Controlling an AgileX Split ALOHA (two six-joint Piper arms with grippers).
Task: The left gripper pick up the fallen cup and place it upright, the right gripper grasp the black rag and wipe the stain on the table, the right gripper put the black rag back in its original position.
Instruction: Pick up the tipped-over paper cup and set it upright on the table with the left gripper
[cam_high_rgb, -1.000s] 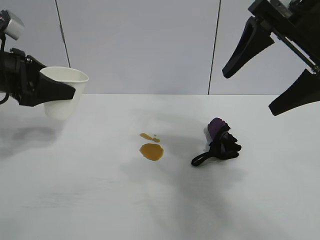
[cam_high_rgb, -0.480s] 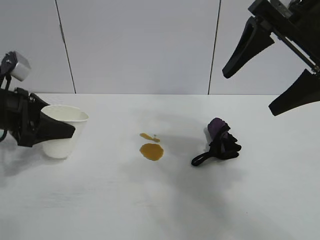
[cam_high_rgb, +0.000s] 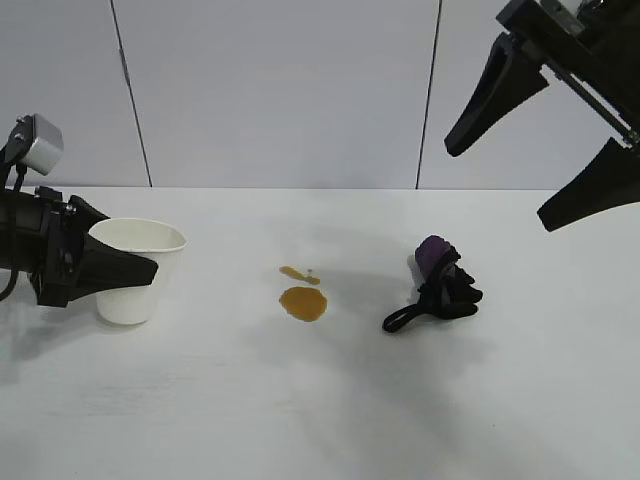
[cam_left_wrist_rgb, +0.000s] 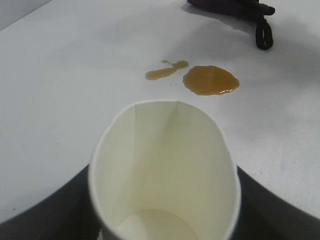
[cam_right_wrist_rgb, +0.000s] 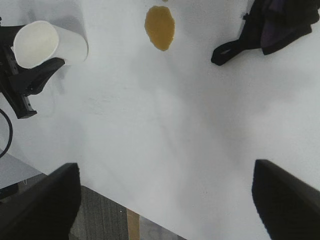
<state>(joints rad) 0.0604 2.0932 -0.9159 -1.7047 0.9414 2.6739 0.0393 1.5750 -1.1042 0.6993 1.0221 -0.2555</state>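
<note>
Cup (cam_high_rgb: 137, 270) upright, mouth up, base seemingly on bench (cam_high_rgb: 320, 420), at 9 o'clock of stain (cam_high_rgb: 303, 302). Left pincer (cam_high_rgb: 115, 268) clamped on cup wall; I judge release is next. Black rag (cam_high_rgb: 440, 285) at 3 o'clock of stain, long axis 1-to-7, loop tail toward stain. Right pincer (cam_high_rgb: 545, 150) spread wide, empty, high above rag; nearer arm for it.

We find no readable text, labels, brand marks, numbers or signs in any view. The cup (cam_high_rgb: 137, 270) is plain white inside and out, the black rag (cam_high_rgb: 440, 283) carries no visible tag or lettering, and the table (cam_high_rgb: 320, 410) is unmarked.
</note>
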